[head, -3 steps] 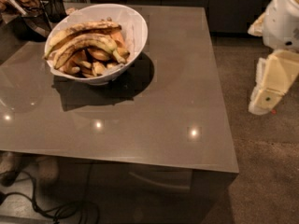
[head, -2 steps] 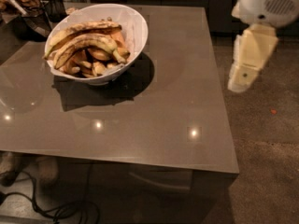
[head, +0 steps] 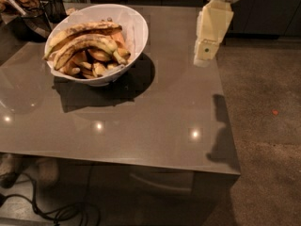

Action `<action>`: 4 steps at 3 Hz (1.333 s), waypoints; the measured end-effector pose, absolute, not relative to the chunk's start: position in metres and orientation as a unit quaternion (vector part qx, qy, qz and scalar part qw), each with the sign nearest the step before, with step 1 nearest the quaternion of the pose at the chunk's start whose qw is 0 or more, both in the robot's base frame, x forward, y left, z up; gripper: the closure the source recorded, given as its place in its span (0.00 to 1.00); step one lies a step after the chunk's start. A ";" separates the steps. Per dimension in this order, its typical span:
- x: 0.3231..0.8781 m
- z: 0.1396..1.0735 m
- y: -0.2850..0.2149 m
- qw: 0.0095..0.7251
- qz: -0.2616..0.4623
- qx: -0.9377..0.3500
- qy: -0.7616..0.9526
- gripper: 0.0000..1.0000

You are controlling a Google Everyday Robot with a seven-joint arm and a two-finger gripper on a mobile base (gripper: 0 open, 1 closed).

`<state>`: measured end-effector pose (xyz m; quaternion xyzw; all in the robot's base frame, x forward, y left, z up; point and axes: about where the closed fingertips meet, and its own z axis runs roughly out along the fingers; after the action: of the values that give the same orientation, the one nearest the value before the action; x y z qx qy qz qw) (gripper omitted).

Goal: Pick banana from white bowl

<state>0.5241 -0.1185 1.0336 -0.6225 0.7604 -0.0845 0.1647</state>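
Banana point(head: 87, 42) in white bowl point(head: 137, 28), claw point(head: 204, 56) over table point(head: 141, 126) edge

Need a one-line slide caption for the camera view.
Robot claw hovers near the table right edge, apart from the white bowl holding the banana at far left.

One white bowl point(head: 135, 31) stands at the far left of the single worktop point(head: 141, 121). It holds two long fruits: the speckled banana point(head: 89, 42) and, behind it, the other long banana point(head: 87, 28) with darker streaks. Several short stubby pieces point(head: 94, 68) lie beneath, too heaped to count, and one claw point(head: 205, 55) hangs over the worktop's far right edge.
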 end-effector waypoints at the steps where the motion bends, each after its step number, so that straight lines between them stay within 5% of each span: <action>1: 0.533 1.036 -0.107 0.177 -0.080 -0.622 0.759 0.00; 3: 0.531 1.026 -0.015 0.155 -0.070 -0.669 0.724 0.00; 4: 0.537 1.031 -0.007 0.174 -0.071 -0.669 0.719 0.00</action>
<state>0.5365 -0.0068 1.0307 -0.6694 0.7189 -0.0705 0.1736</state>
